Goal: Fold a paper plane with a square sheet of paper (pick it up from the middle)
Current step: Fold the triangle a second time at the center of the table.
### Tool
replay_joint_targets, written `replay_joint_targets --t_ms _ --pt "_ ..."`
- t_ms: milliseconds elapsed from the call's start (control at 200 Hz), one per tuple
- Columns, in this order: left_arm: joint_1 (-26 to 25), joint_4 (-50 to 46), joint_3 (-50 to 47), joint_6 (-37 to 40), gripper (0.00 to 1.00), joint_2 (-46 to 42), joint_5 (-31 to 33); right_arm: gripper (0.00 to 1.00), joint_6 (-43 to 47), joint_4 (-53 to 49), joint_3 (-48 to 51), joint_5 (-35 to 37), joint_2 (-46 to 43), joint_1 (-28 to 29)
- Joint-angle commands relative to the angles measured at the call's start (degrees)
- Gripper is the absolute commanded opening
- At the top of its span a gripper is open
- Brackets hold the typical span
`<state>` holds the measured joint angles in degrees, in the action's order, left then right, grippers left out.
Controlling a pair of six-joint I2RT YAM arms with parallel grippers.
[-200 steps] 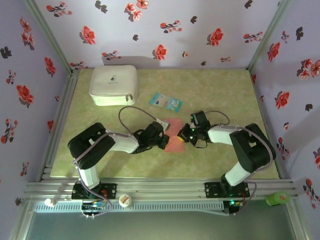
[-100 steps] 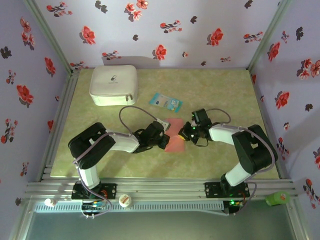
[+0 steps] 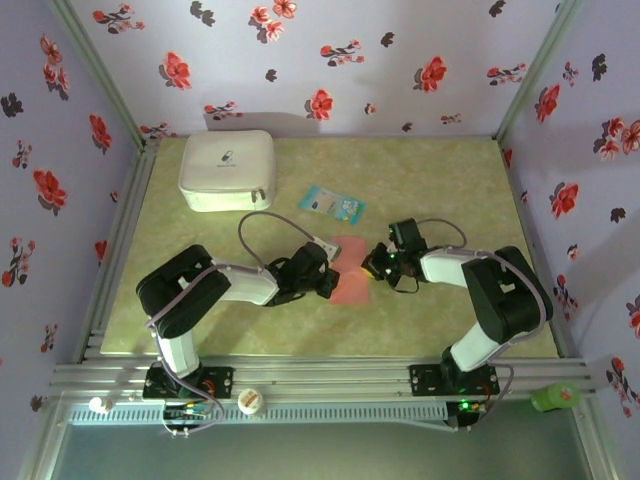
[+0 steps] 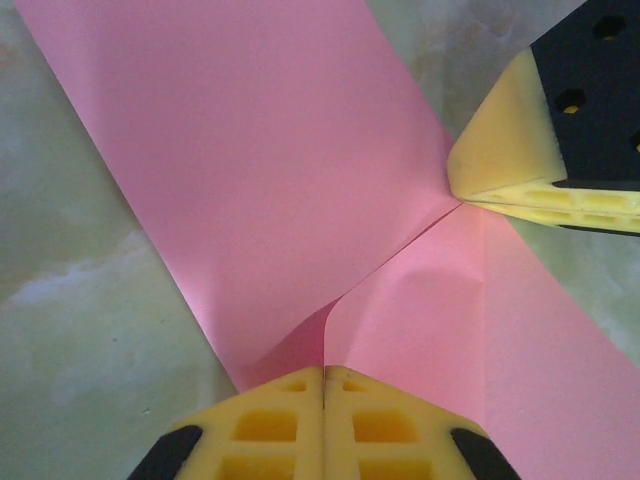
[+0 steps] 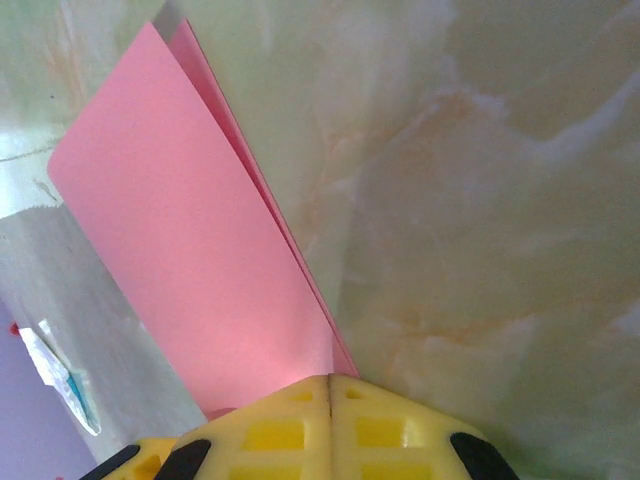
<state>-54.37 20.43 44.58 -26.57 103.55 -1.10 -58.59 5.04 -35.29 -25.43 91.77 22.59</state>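
The square sheet of paper (image 3: 352, 288) lies partly folded on the green marbled table between my two grippers, salmon pink. In the left wrist view the paper (image 4: 260, 150) has a lifted flap whose edge curves down into the seam of my left gripper (image 4: 323, 372), shut on it. The far end of that edge meets the right gripper's yellow fingers (image 4: 500, 150). In the right wrist view the paper (image 5: 200, 250) shows two layers running into my right gripper (image 5: 330, 380), shut on its corner. From above, the left gripper (image 3: 330, 280) and right gripper (image 3: 368, 267) face each other across the sheet.
A white zipped case (image 3: 228, 170) stands at the back left. A small light-blue packet (image 3: 331, 204) lies just behind the paper, also seen as the packet (image 5: 60, 385). Flowered walls close three sides. A metal rail (image 3: 320, 380) runs along the near edge.
The right wrist has drifted slightly to the right. The left arm and the paper look unmoved, and both grippers stay shut.
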Motion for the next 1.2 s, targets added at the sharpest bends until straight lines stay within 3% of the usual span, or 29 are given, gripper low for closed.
replay_joint_targets --t_ms 0,260,620,1195 --pt "0.32 -4.0 0.25 1.02 0.06 1.5 -0.52 0.0 -1.44 -1.26 2.26 4.09 0.34 -0.35" --pt "0.32 -4.37 0.16 0.83 0.06 1.22 -0.53 0.0 -1.79 2.17 1.84 1.39 -5.89 0.58" --pt "0.32 -4.69 0.25 1.08 0.06 1.39 -0.57 0.0 -3.61 4.75 1.38 -2.96 -1.63 6.53" --pt "0.3 -5.31 0.62 0.99 0.06 1.4 -0.57 0.0 -3.37 4.93 3.65 -1.83 2.06 7.38"
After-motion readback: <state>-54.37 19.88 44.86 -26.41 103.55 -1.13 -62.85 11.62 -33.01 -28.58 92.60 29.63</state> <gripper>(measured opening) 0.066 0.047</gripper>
